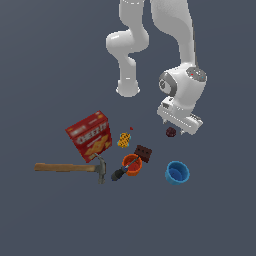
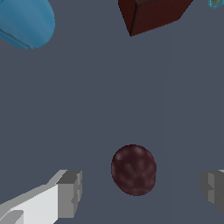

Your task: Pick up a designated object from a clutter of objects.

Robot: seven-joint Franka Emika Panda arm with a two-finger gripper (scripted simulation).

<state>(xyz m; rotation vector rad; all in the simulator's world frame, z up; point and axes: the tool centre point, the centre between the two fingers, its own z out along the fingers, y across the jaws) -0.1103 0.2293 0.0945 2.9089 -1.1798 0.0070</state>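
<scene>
The tiny dark maroon lump [image 1: 171, 132] lies on the grey floor just beside my gripper [image 1: 180, 131] in the exterior view. In the wrist view the maroon lump [image 2: 133, 169] is round and mottled and sits between my two fingertips [image 2: 70, 192], touching neither. The gripper [image 2: 140, 190] is open and empty, with the jaws wide apart on either side of the lump. The rest of the clutter lies toward the exterior view's left and front.
A brown block [image 1: 143, 152] [image 2: 151, 15], an orange cup [image 1: 132, 165] with a black-handled tool [image 1: 119, 173], a blue cup [image 1: 177, 172] [image 2: 26, 22], a small yellow-orange piece [image 1: 123, 140], a red cracker box [image 1: 90, 135], a hammer [image 1: 70, 168] and a tiny red dot [image 1: 131, 128].
</scene>
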